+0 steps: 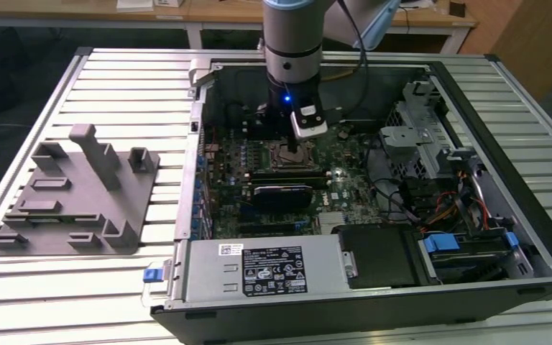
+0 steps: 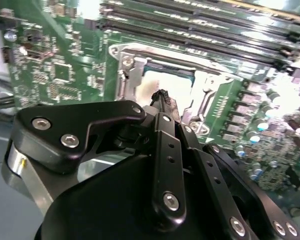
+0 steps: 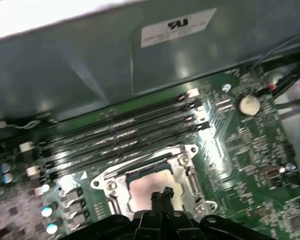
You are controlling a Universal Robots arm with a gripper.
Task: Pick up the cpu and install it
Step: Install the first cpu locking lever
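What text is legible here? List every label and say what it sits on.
Black label on the power supply: print too small to read.
Small white sticker above it: too small.
White sticker on the case wall: blurred.
Motherboard markings: too small.

Robotics lab, slatted aluminium bench (image 1: 113, 79), opened computer case (image 1: 506, 215), wooden desks (image 1: 209, 18)

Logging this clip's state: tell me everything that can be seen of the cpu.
The cpu is a flat square chip with a pale silvery, metallic-looking top. It lies level inside the metal socket frame on the green motherboard, beside the long memory slots. In both wrist views the tool has its black tips together just above or on the chip's top; contact cannot be confirmed. The tips and frame hide part of the chip.
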